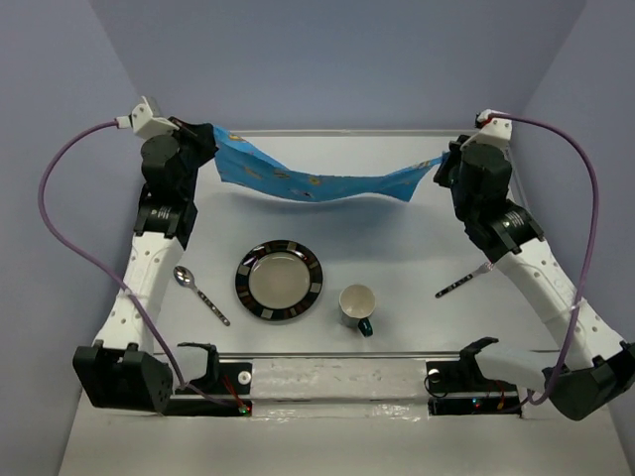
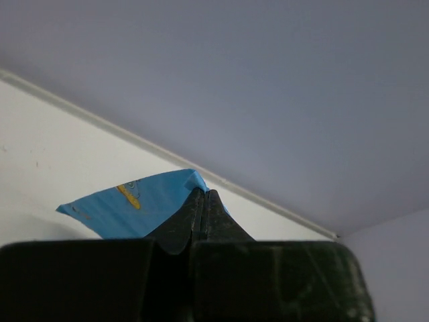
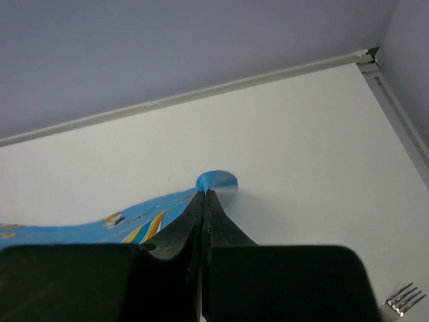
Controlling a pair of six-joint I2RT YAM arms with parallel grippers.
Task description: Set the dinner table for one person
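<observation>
A blue cartoon-printed cloth mat (image 1: 317,180) hangs stretched above the far half of the white dinner table (image 1: 397,238). My left gripper (image 1: 213,137) is shut on its left corner and my right gripper (image 1: 440,164) is shut on its right corner. In the left wrist view the mat (image 2: 127,204) shows left of the pinched left gripper (image 2: 204,194). In the right wrist view the mat (image 3: 134,225) curls out past the shut right gripper (image 3: 204,194). On the table lie a dark-rimmed plate (image 1: 279,280), a spoon (image 1: 200,293), a white mug (image 1: 357,306) and a fork (image 1: 464,282).
Purple walls close in the table at the back and both sides. The fork's tines (image 3: 404,298) show at the lower right of the right wrist view. A metal rail (image 1: 337,377) with the arm bases runs along the near edge.
</observation>
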